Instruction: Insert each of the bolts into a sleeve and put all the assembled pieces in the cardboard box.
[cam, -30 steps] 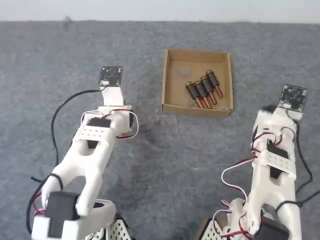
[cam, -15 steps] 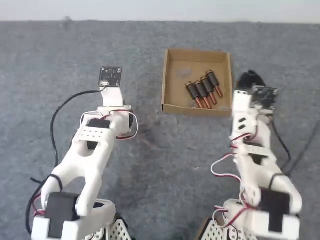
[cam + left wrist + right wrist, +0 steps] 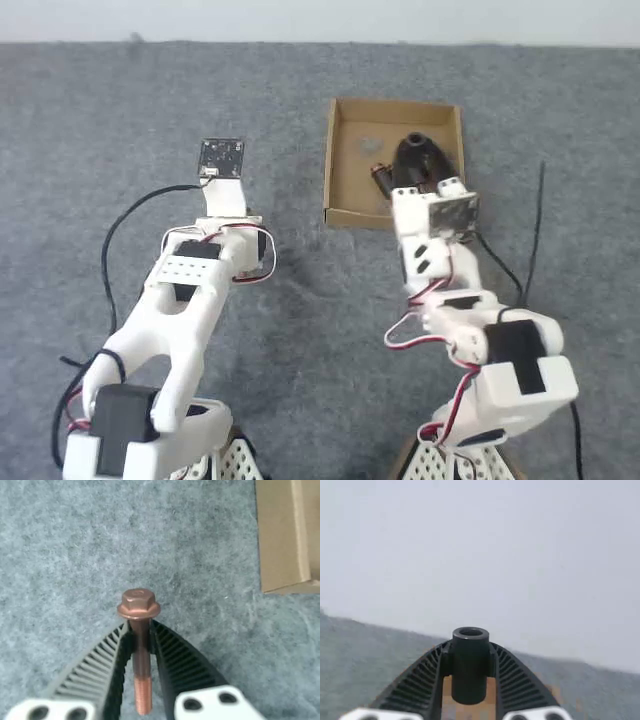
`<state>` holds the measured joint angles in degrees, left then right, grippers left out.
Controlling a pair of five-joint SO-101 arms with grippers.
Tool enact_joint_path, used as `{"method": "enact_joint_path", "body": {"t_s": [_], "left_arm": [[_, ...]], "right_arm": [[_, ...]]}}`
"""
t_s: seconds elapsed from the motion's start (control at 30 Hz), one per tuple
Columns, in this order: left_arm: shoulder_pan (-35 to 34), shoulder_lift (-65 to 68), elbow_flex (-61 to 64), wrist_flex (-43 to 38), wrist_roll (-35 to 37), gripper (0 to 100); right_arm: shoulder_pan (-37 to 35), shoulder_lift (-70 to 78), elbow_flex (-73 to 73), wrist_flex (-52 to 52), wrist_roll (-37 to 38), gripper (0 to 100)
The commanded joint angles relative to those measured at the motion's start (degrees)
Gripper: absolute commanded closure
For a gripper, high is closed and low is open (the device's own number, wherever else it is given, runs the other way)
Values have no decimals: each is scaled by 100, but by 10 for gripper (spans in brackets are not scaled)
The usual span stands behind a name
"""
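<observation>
Over the box (image 3: 331,160), at its near wall, the right arm (image 3: 440,250) has been swung in from the box's right side within the last second. The left arm (image 3: 190,290) has been kept still. The sleeve (image 3: 470,665) has thus been brought nearer the bolt (image 3: 142,645), and mating is judged to be next. The sleeve is gripped between the right fingers (image 3: 420,680), its open end past their tips. The bolt is clamped by its shank between the left fingers (image 3: 100,670), head beyond the tips, left of the box. Assembled pieces (image 3: 380,178) lie inside the box.

The worktop (image 3: 90,120) was grey and felt-like all over; a plain pale wall (image 3: 300,20) ran along its far edge.
</observation>
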<state>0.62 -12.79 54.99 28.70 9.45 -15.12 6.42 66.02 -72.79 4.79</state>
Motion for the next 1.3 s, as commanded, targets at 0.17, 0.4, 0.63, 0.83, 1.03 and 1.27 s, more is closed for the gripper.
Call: {"method": "enact_joint_path", "body": {"t_s": [0.17, 0.4, 0.63, 0.83, 1.03, 1.27], "left_arm": [[-123, -325, -40, -475, -44, 988], [-141, -334, -48, -475, -44, 988], [-141, -334, -48, -475, -44, 988], [-114, -316, -40, -756, -35, 988], [-114, -316, -40, -1169, -26, 988], [-105, -316, -40, -1908, 1275, 988]], "right_arm": [[-919, -127, 1152, -1332, -26, 993], [-1095, -136, 1952, -2000, -53, 993], [-1604, -136, 2637, -2536, -35, 993], [-1640, -136, 2822, -2607, -44, 993], [-1631, -145, 2989, -2580, -53, 993], [-1622, -92, 2980, -2545, -53, 993]]}}
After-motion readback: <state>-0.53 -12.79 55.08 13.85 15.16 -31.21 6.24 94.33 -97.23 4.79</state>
